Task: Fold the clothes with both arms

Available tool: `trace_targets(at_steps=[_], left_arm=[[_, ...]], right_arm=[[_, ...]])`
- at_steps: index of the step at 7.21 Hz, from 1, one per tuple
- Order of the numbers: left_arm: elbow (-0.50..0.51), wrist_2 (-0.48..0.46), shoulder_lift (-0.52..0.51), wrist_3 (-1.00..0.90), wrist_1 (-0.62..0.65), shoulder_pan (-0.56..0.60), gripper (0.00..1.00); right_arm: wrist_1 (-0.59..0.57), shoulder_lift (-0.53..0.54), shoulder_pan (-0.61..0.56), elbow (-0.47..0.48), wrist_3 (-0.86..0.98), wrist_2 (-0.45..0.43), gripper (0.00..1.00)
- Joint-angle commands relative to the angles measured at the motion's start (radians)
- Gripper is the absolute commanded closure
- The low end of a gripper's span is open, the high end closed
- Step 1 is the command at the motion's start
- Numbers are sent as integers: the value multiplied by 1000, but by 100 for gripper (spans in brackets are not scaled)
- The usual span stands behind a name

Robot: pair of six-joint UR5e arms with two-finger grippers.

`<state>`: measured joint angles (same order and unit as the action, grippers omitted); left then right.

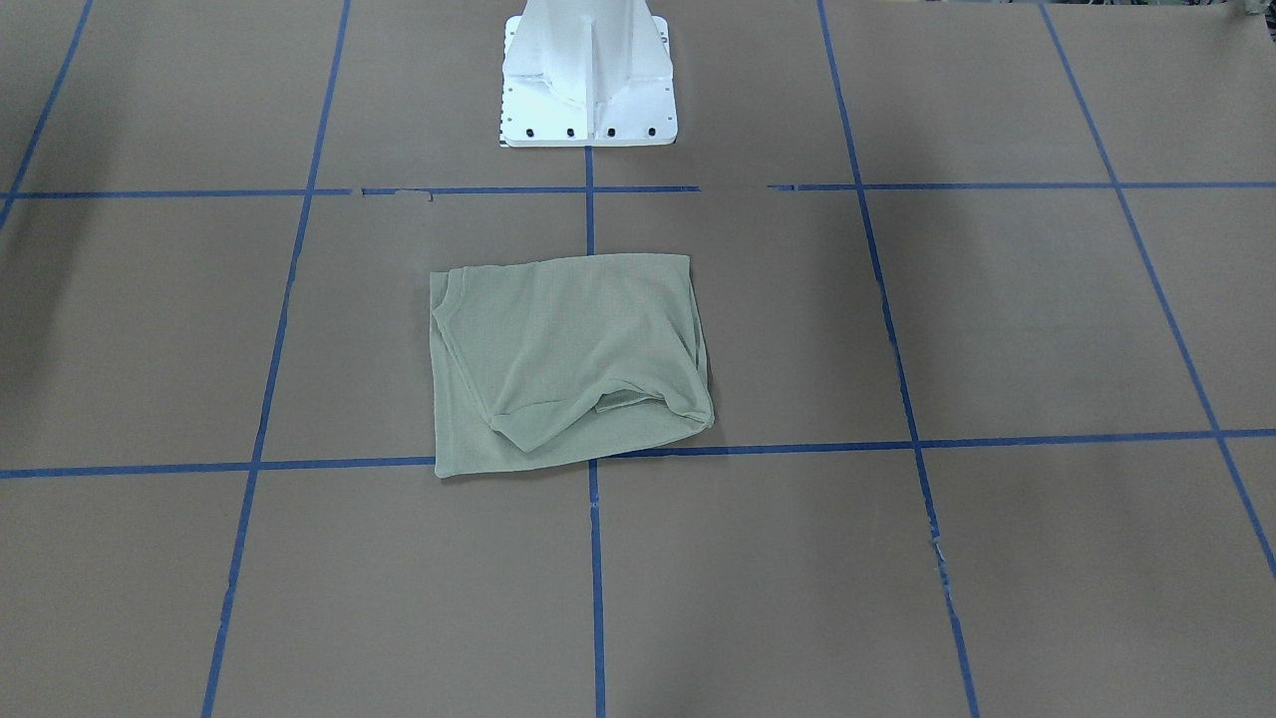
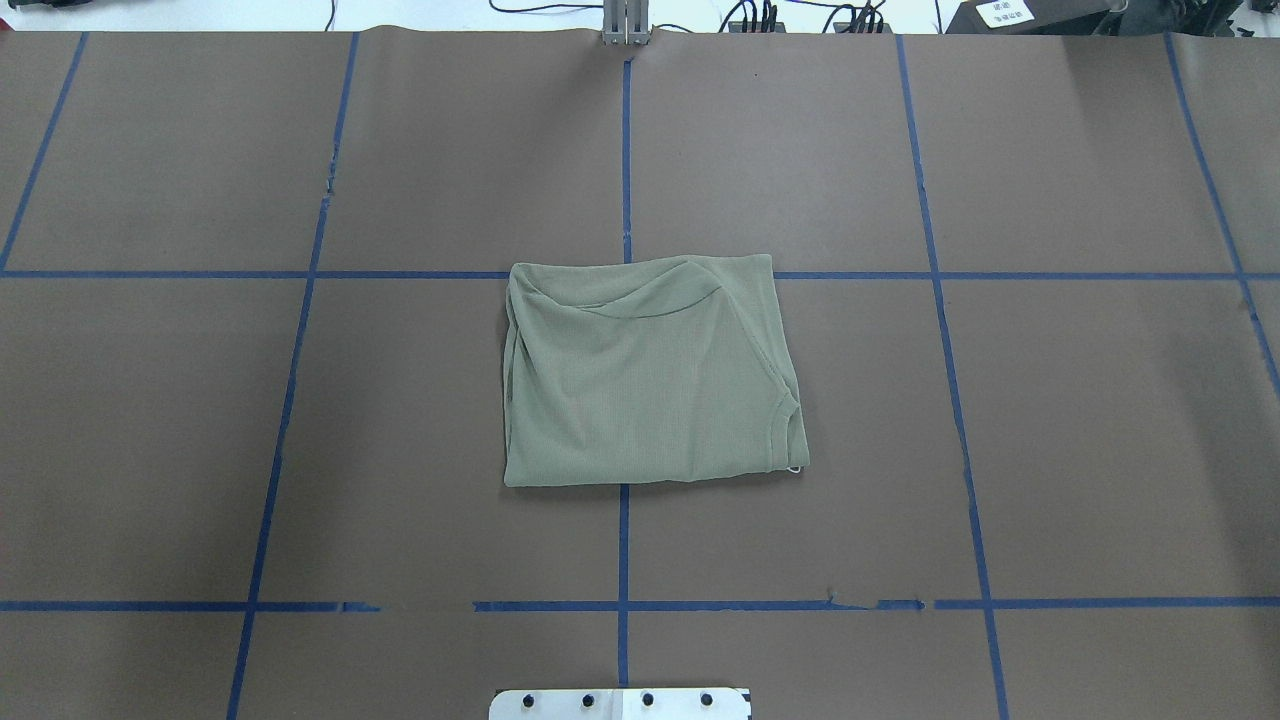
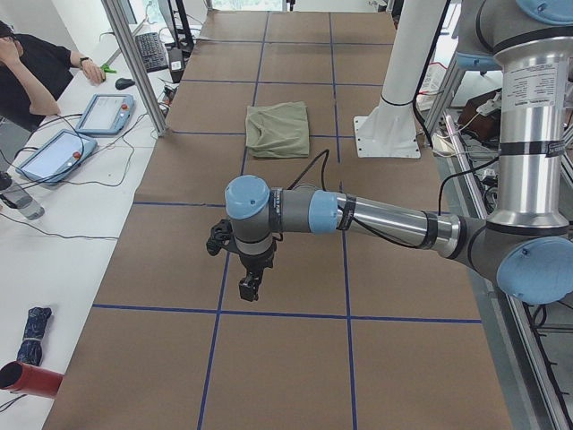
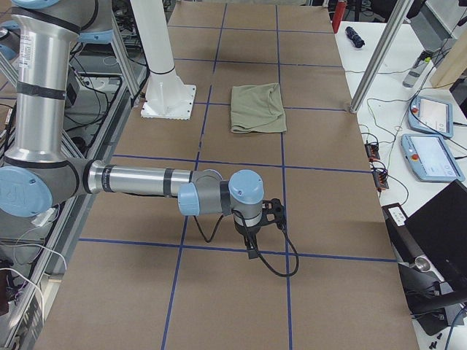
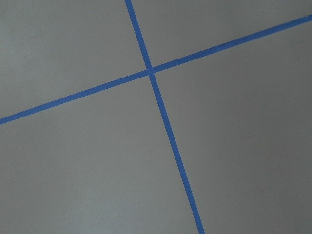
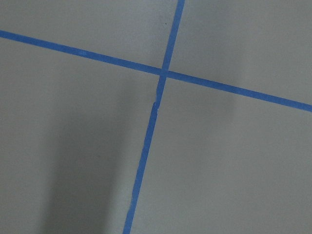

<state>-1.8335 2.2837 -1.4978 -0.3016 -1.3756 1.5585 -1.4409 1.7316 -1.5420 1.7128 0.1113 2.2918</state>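
The pale green shirt (image 1: 568, 359) lies folded into a rough rectangle on the brown table, in front of the pedestal. It also shows in the overhead view (image 2: 645, 380) with its neckline at the right edge, and small in both side views (image 3: 279, 128) (image 4: 257, 108). Neither arm touches it. My left gripper (image 3: 248, 288) hangs fingers-down over bare table far from the shirt; I cannot tell whether it is open or shut. My right gripper (image 4: 252, 251) hangs the same way at the opposite end, state also unreadable. Both wrist views show only table and blue tape.
A white pedestal base (image 1: 588, 90) stands just behind the shirt. Blue tape lines (image 2: 622, 540) grid the table. A person (image 3: 27, 72) sits at a side bench with teach pendants (image 3: 107, 112).
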Motion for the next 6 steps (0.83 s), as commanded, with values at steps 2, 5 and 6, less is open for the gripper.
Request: trace_targets(at_steps=[2, 5, 6], left_arm=[[2, -1, 11, -1, 1, 0, 0], [5, -1, 22, -1, 1, 0, 0], [6, -1, 22, -1, 1, 2, 0]], right_arm=[[-171, -1, 0, 103, -1, -5, 0], [-171, 2, 0, 105, -1, -3, 0], [-171, 3, 0, 107, -1, -3, 0]])
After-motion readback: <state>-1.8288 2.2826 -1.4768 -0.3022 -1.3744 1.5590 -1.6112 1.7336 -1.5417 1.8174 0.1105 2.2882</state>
